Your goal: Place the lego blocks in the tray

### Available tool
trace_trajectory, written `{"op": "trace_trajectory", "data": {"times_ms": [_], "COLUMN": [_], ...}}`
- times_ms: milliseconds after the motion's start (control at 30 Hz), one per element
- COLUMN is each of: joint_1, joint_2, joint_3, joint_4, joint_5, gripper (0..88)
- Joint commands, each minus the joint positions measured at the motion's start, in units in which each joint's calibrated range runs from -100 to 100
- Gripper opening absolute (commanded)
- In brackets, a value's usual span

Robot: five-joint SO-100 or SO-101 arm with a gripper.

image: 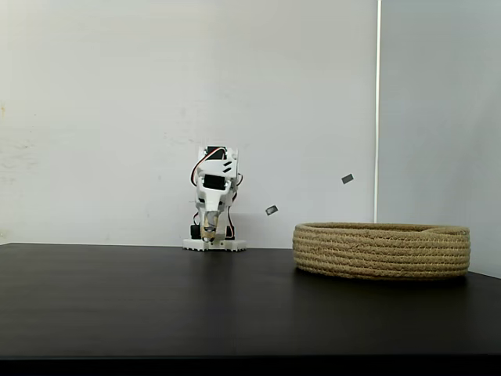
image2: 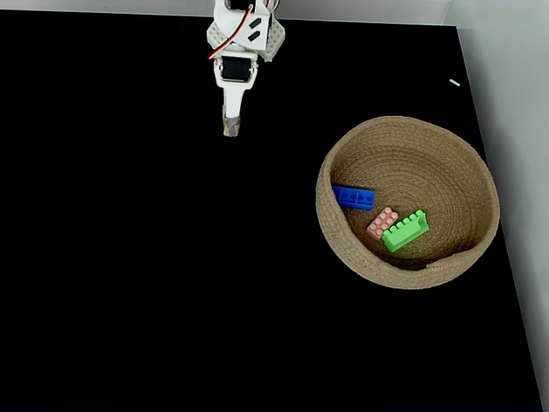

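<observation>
- Fingers of the gripper (image2: 232, 130), top-down fixed view: the two are still slightly parted and closing, though they look like one narrow tan tip here, pointing down the picture over the black table (image2: 129, 275).
- Same view, arm (image2: 240, 51): one white arm, folded back on itself at the table's far edge, with red and black wires on its upper body.
- Same view, tray (image2: 467, 163): one round basket of coiled tan rope, on the table to the right of the gripper and well apart from it.
- Same view, bricks: three in all, every one lying on the tray's floor. One blue brick (image2: 352, 197) lies near the left wall. One pale pink brick (image2: 382, 222) lies lower and to the right of it. One green brick (image2: 404, 231) touches the pink brick's right side, its toothed edge facing up and left.
- Side-on fixed view, gripper (image: 208, 229): the tip hangs low in front of the arm's base; whether its fingers are parted cannot be told at this size.
- Same view, tray (image: 381, 251): one basket, standing on the table right of the arm; its low wall hides what lies inside.
- Same view, wall (image: 117, 117): pale, bearing two small dark marks above the tray.
</observation>
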Motion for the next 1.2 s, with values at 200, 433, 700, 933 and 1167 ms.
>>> {"op": "trace_trajectory", "data": {"times_ms": [200, 433, 700, 933, 1167], "joint_1": [-0.1, -0.1, -0.92, -1.83, -2.33], "joint_2": [-2.61, -2.61, -2.61, -2.61, -2.61], "joint_3": [3.32, 3.23, 1.96, 1.77, 1.77], "joint_4": [-4.6, -4.52, -1.19, -0.69, -0.69], "joint_5": [1.76, 0.54, -2.74, -2.0, -1.86], "gripper": [0.1, 0.2, 0.2, 0.2, 0.2]}}
